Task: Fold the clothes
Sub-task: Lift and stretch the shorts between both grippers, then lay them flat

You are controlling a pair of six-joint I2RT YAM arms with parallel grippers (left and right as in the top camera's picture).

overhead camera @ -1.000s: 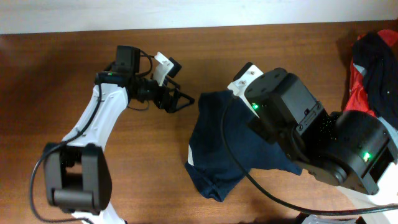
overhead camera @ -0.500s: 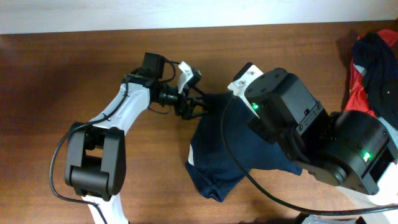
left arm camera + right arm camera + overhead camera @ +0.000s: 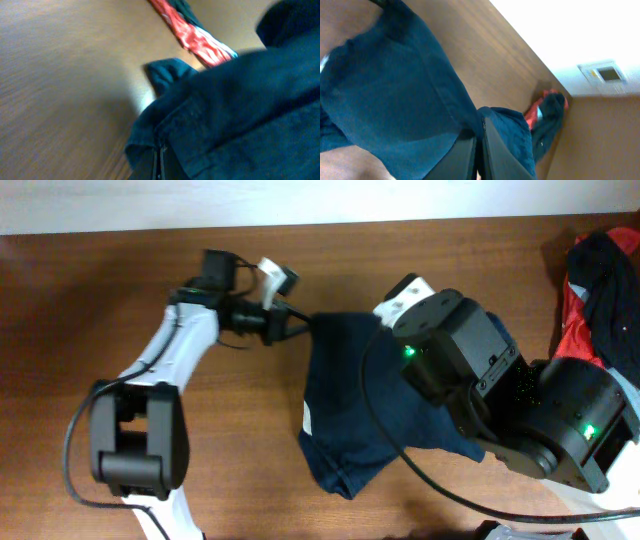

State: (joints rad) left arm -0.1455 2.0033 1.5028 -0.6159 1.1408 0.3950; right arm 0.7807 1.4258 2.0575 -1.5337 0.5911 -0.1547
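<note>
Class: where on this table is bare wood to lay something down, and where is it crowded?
Bare: the table left of the left arm, and the strip between that arm and the shorts. Crowded: the right side, with right arm and garment heap.

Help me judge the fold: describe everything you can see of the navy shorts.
The navy shorts are dark, soft, plain cloth with a stitched hem and a small white label at one edge. They lie crumpled on the wooden table, partly under the right arm. The left gripper is shut on the corner nearest it; the right gripper is shut on another fold.
</note>
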